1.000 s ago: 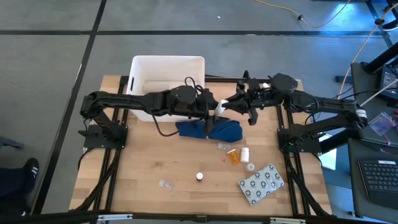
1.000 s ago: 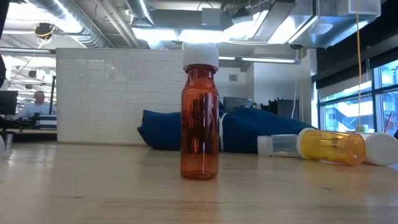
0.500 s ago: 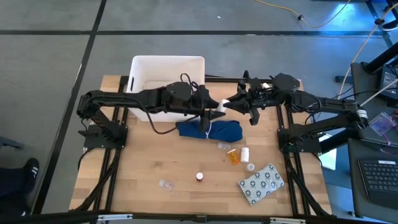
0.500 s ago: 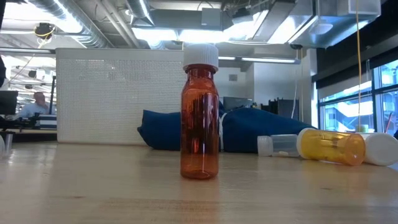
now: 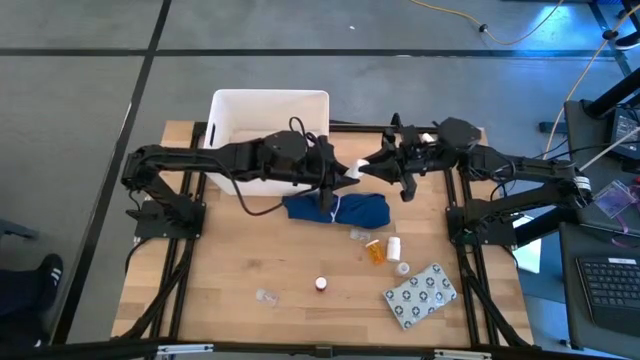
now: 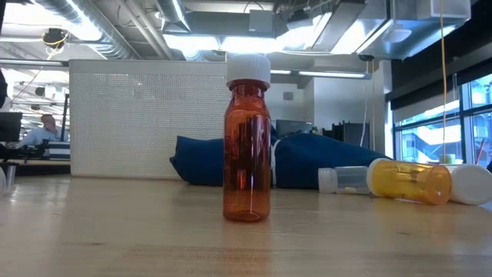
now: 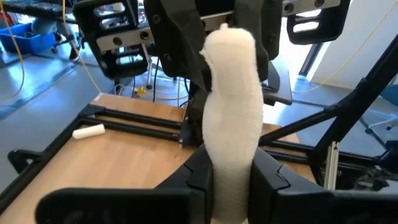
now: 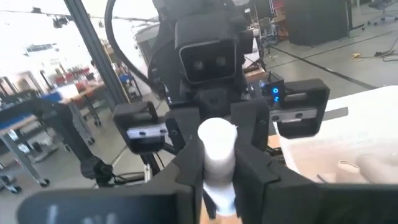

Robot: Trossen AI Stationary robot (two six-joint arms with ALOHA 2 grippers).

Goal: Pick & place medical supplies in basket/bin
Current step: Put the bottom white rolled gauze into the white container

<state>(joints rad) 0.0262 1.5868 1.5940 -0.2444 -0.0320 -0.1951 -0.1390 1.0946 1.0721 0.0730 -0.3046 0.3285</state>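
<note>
Gauze roll (image 7: 231, 118) clamped at both ends above blue cloth (image 5: 337, 209): left gripper (image 7: 230, 165) and right gripper (image 8: 219, 163) both gripping.

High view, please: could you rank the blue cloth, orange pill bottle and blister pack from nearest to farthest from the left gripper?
1. Blue cloth, directly beneath the left gripper.
2. Orange pill bottle, mid-table.
3. Blister pack, right front corner.
</note>
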